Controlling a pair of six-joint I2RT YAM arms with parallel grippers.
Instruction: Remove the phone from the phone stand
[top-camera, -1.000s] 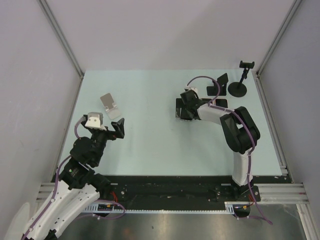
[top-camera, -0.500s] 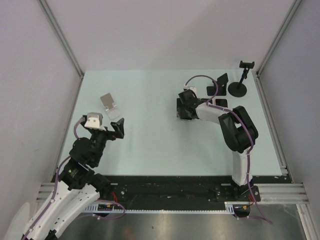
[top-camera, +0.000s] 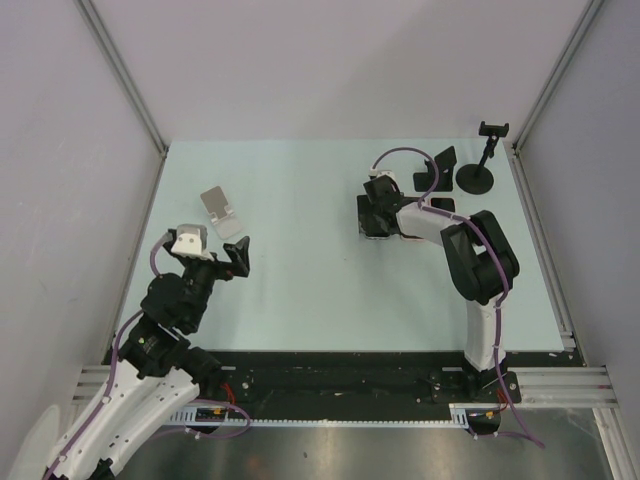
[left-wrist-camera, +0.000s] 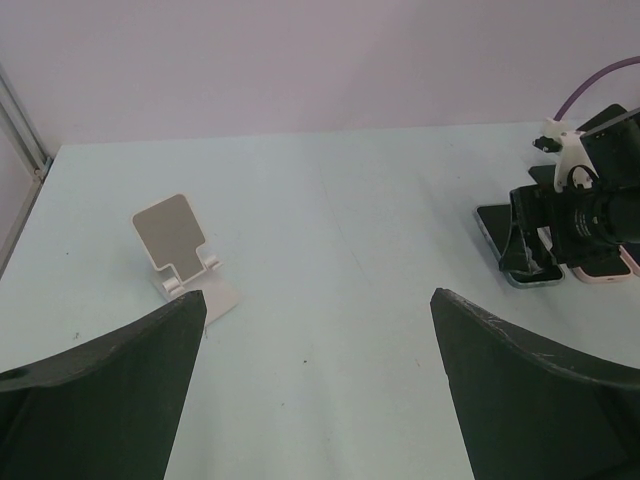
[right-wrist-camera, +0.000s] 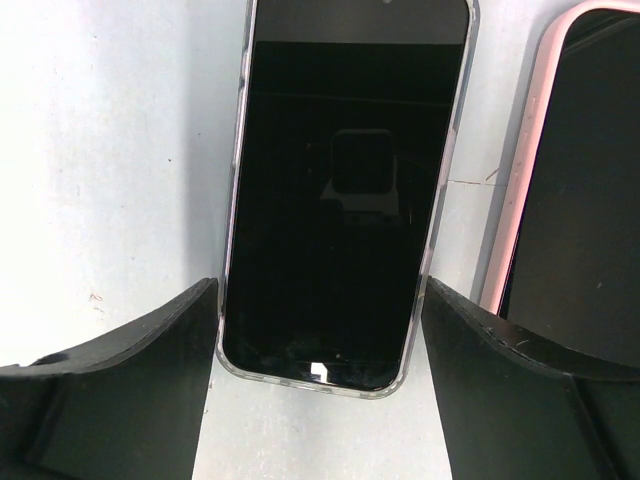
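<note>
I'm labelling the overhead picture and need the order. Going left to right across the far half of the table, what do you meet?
white phone stand → right claw closed on the clear-cased phone → black angled stand → black round-base holder

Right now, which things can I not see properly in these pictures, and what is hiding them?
- Top view: the right gripper covers most of the clear-cased phone.
- Right wrist view: the frame edge and one finger cut off the pink-cased phone.
- Right wrist view: whether the fingers press the clear-cased phone's sides is unclear.
</note>
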